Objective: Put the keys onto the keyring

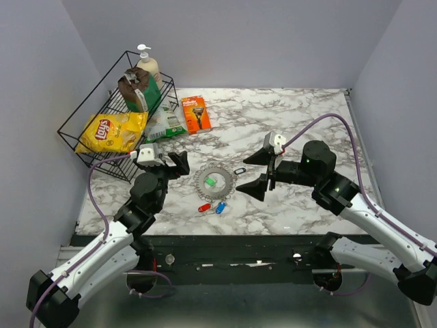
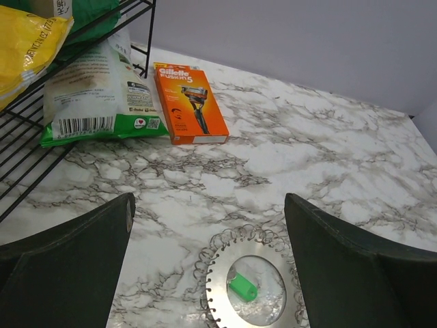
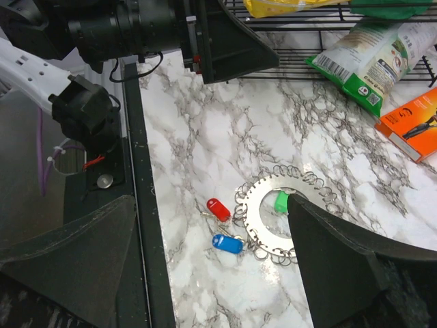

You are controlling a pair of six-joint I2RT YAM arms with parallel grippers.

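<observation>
While the left claw [image 1: 183, 164] and right claw [image 1: 242, 176] are hovering wide open and empty, the grey coiled-wire keyring [image 1: 224, 179] is lying between them — small green plastic-tagged key [image 1: 210, 182] inside it.

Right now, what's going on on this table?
The left gripper and right gripper hover open either side of the coiled keyring, holding nothing. The green-tagged key lies inside the ring; the red-tagged key and blue-tagged key lie by its near edge. No key is picked up yet.

A marble table [image 1: 293, 116] is occupied by a wire basket [image 1: 94, 154], an orange razor pack [image 1: 196, 113], the keyring [image 1: 224, 184] and the keys [image 1: 204, 207], found within and beside it
</observation>
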